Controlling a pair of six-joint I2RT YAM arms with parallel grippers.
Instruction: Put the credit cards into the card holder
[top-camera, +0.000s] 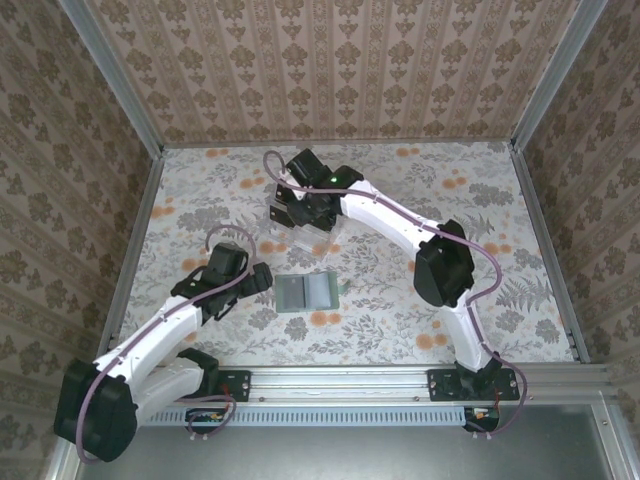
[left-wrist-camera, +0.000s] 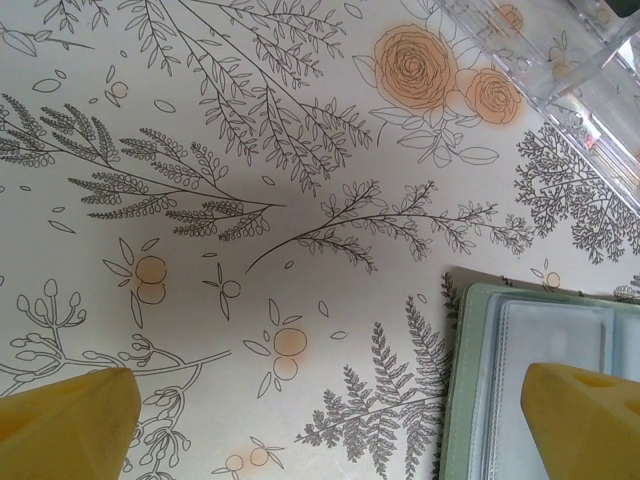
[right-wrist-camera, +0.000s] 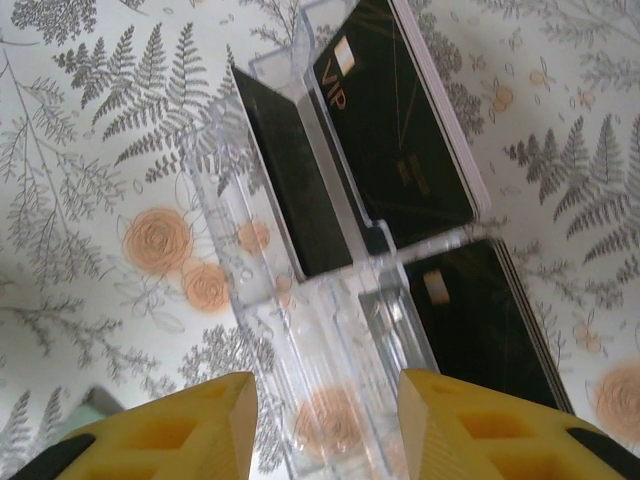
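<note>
My left gripper (top-camera: 257, 278) sits low over the flower-printed table (top-camera: 400, 325), just left of the grey-green card holder (top-camera: 307, 292), which lies flat toward the near middle. My right arm (top-camera: 443, 268) bends at its elbow and reaches to the far side, where my right gripper (top-camera: 297, 220) hangs over the clear plastic rack (top-camera: 300, 240). From up here I cannot tell how wide either pair of jaws stands. Patterned walls (top-camera: 330, 70) close three sides.
</note>
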